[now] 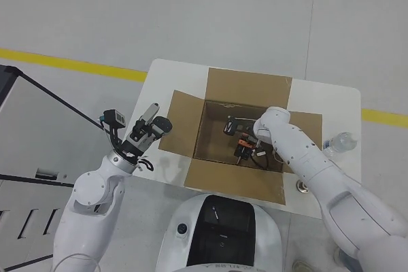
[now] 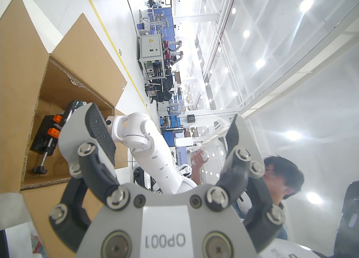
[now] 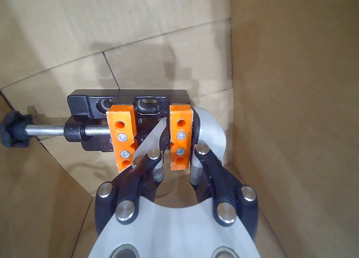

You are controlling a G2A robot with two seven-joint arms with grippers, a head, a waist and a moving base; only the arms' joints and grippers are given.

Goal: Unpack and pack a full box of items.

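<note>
- Box (image 1: 248, 87) sits open mid-desk (image 1: 170, 81), flaps (image 1: 177, 122) folded out flat so the arms get a clear way down into it.
- Vise (image 3: 129, 102), black body with orange pads, lies on the box floor close to a side wall. It is the one item I can see inside.
- Right claw (image 3: 182, 120) is down in the box. It is narrowed around one orange pad (image 3: 179, 155), one finger in the gap between the two pads and the other outside that pad. Both look in contact, so I read it as gripping the vise.
- Likely grip choice: the pad block is a narrow, flat-sided part that fits the claw span, whereas the wide body would not.
- Screw handle (image 3: 12, 133) sticks out the far end, away from the claw. The vise will hang off-centre and may tilt when lifted.
- Left claw (image 2: 165, 119) is spread wide and holds nothing. It is raised beside the desk on the robot's left, outside the box, probably parked clear of the right arm's work.
- Water bottle (image 1: 340, 143) stands at the desk edge on the right, apart from the box.
- Step guess: unpacking, with the vise grasped but not yet lifted off the floor.
</note>
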